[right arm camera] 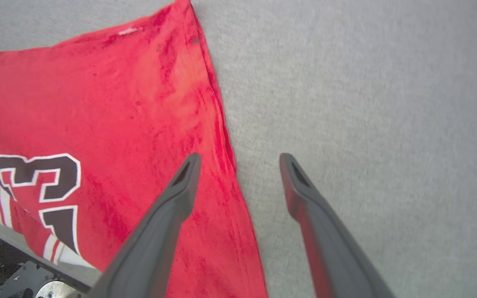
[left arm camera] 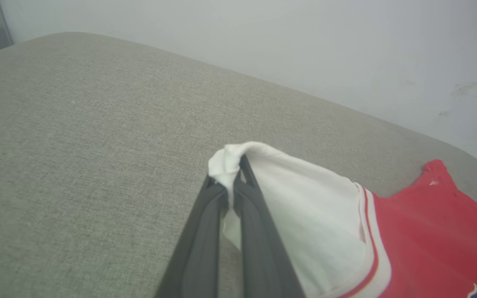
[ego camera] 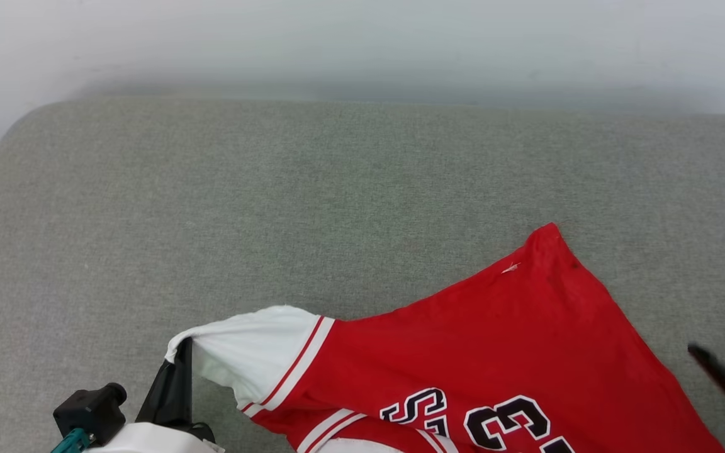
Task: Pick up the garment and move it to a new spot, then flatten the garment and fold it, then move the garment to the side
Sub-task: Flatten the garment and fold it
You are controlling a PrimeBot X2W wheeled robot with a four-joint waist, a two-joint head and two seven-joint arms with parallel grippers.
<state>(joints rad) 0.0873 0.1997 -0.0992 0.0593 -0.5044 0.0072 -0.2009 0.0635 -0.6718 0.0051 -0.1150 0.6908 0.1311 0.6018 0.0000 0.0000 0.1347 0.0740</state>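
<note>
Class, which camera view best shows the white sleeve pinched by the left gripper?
Left wrist view: the sleeve sits close, its tip bunched in the left gripper. Head view shows it smaller. Right wrist view shows the garment's red body.

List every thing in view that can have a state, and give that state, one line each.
garment, unfolded, lying number side up on the grey pad, one white sleeve pinched at its edge.
left gripper, shut on the white sleeve of the garment.
right gripper, open, holding nothing, one finger over the garment's red side edge and one over the grey pad.
</note>
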